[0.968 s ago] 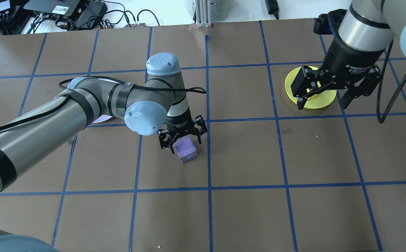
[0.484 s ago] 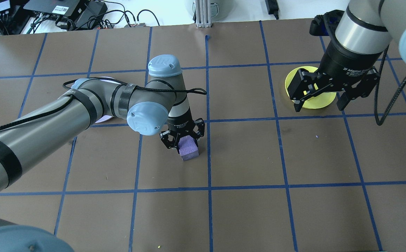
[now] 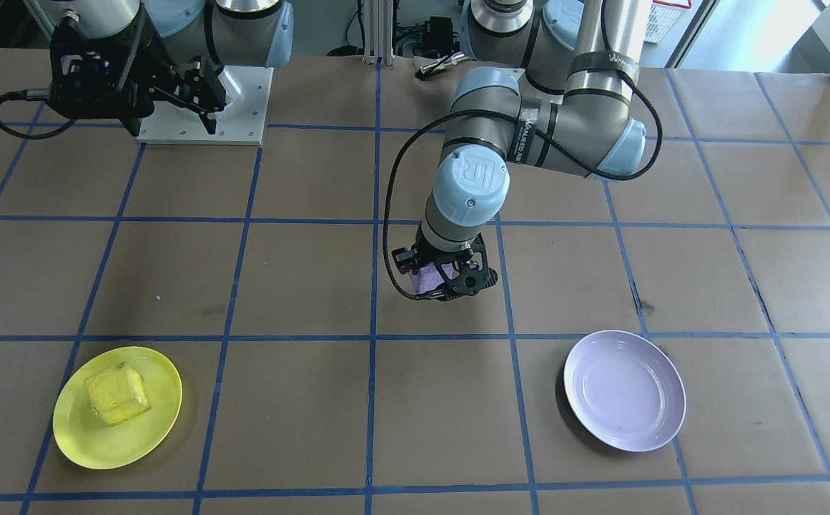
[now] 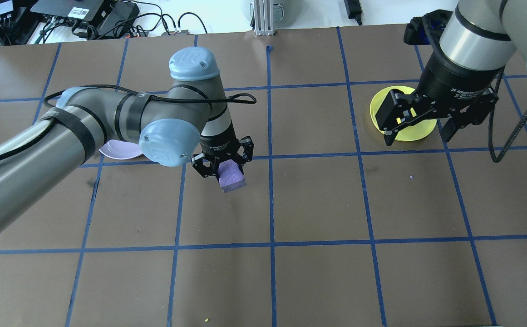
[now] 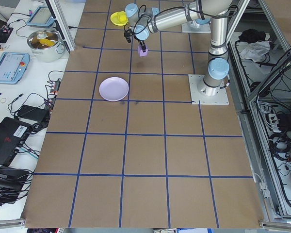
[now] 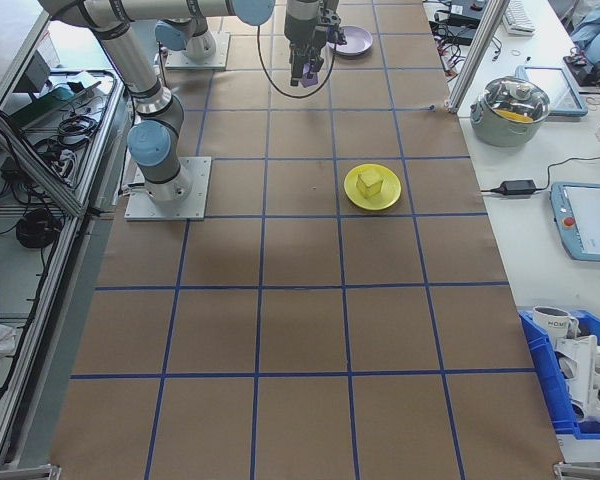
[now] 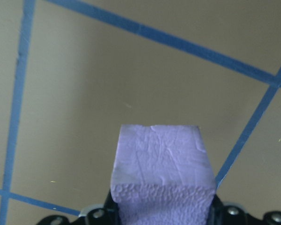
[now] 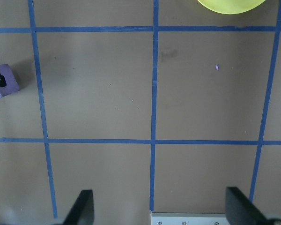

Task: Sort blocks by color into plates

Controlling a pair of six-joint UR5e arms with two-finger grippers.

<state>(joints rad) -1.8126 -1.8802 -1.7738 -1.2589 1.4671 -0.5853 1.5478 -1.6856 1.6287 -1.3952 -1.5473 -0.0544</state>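
Lavender block [image 4: 231,175] clamped in L gripper [image 4: 223,167], lifted off table; lavender plate [image 3: 624,390] lies leftward, nearer L arm; R gripper [image 4: 420,122] wide, empty.

Near the frame's centre, the left gripper [image 3: 444,280] points down with its jaws closed on the lavender block [image 3: 429,275]. At lower left, the yellow block [image 3: 117,393] lies in the yellow plate [image 3: 159,433]. At lower right sits the lavender plate [image 3: 625,390]. In the upper left, the right gripper [image 3: 193,89] hangs with jaws apart over the brown bench [image 3: 300,400].
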